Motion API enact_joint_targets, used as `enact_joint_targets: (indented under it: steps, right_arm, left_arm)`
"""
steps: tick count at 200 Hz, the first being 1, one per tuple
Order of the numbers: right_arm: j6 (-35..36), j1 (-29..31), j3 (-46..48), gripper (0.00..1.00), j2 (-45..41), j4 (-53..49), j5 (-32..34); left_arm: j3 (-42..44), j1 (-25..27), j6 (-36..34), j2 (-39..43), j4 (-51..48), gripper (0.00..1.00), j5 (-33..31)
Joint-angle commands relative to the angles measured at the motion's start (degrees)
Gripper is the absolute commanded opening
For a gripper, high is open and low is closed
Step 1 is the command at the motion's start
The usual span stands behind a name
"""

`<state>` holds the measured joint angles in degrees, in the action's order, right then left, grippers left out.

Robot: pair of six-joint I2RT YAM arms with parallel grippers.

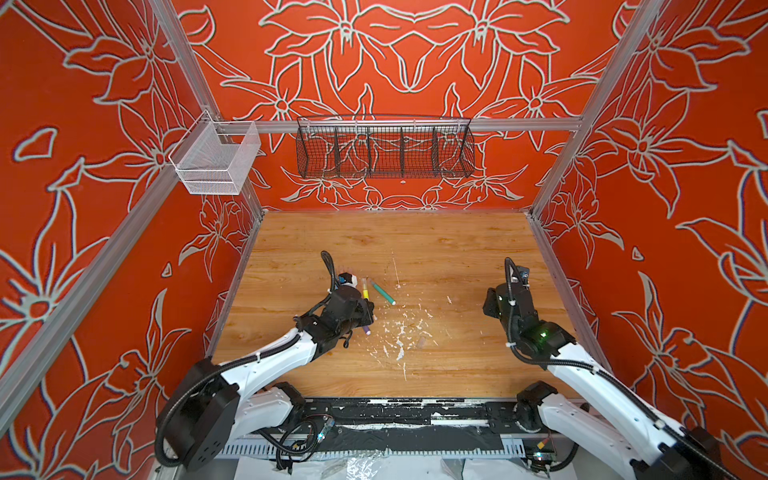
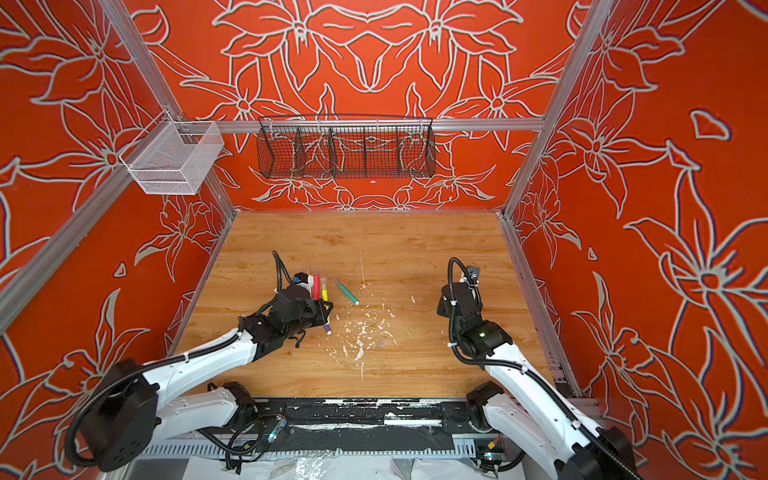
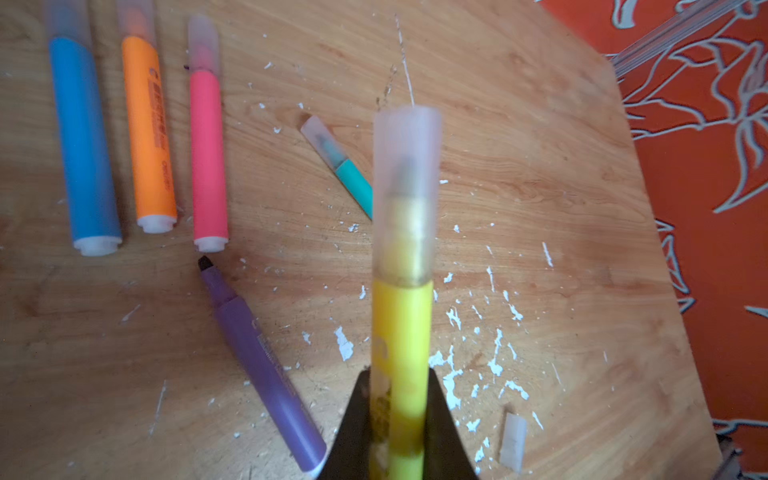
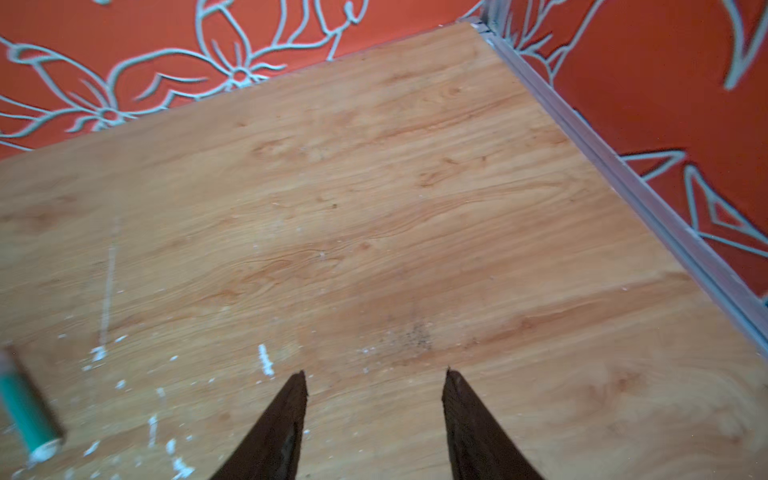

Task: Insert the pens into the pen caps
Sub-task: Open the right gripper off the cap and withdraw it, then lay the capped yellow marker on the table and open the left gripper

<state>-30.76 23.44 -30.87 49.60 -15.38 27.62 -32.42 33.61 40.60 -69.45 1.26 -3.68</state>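
My left gripper point(image 3: 401, 374) is shut on the yellow pen point(image 3: 403, 332), which points forward above the table with a translucent pen cap point(image 3: 407, 187) on its tip. Blue point(image 3: 83, 141), orange point(image 3: 147, 133) and pink point(image 3: 208, 153) pens lie capped side by side. A capped green pen point(image 3: 349, 174) lies past the yellow one. The purple pen point(image 3: 257, 357) lies uncapped beside my left gripper, dark tip bare. One loose cap point(image 3: 513, 442) lies among the white flecks, also seen as a pale cap point(image 1: 421, 342) in a top view. My right gripper point(image 4: 376, 374) hangs open and empty over bare wood on the right.
White paint-like flecks point(image 1: 399, 332) dot the middle of the wooden table point(image 1: 457, 249). A black wire basket point(image 1: 384, 147) hangs on the back rail and a white mesh basket point(image 1: 216, 160) on the left rail. Metal frame rails point(image 4: 648, 199) edge the table on both sides.
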Motion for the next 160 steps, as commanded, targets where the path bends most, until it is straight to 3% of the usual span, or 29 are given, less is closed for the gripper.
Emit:
enact_joint_targets:
  steps: [1, 30, 91, 132, 160]
  right_arm:
    - [1.0, -1.9, 2.2, 0.54, 1.1, 2.7, 4.9]
    - [0.8, -3.1, 5.6, 0.54, 0.5, 7.0, 3.7]
    - [1.1, -3.1, 6.4, 0.52, 1.3, 8.5, 1.5]
    - [1.2, -3.1, 6.6, 0.53, 0.9, 8.5, 1.0]
    - [1.4, -3.2, 6.8, 0.53, 0.6, 8.7, 0.8]
  left_arm:
    - [-4.4, 0.4, 3.5, -5.2, -3.9, 0.0, -2.9]
    - [-7.6, 0.3, 7.3, -12.0, -6.4, 0.0, -6.6]
    - [-13.4, 0.3, 11.0, -24.0, -7.3, 0.0, -7.6]
    - [-15.2, 0.3, 12.2, -27.4, -7.4, 0.0, -8.0]
    - [-15.5, 0.4, 11.1, -25.9, -8.2, 0.33, -8.7]
